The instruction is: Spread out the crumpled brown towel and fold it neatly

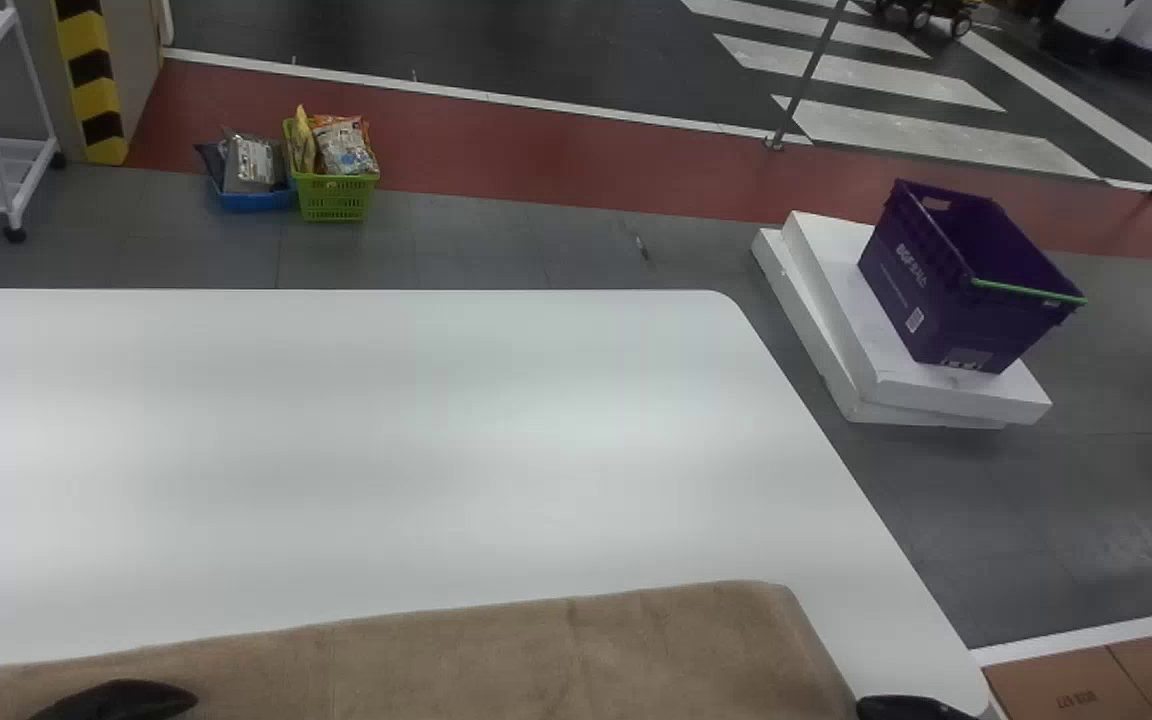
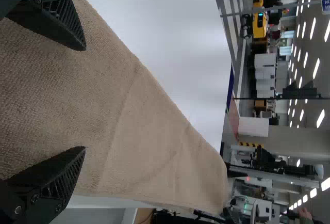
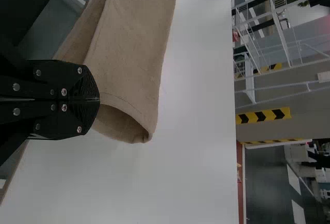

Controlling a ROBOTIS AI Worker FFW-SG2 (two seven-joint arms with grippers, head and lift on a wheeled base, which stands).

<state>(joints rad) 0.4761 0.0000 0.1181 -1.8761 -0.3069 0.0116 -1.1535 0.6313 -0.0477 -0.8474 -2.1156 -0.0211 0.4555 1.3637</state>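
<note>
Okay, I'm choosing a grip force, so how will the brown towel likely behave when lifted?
The brown towel will probably be floppy, since its end curls into a soft, open fold. It looks light for its spread, being thin cloth. Its fuzzy surface suggests little slipping, though the loosely stacked layers might part.

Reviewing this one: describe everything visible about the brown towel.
The brown towel looks soft, with a short pile. It lies on the white table as a long, folded strip, lightly creased, with an open loop where it doubles over. The left gripper's jaws stand apart over it; the right's closed jaws are at that loop, contact unclear.
</note>
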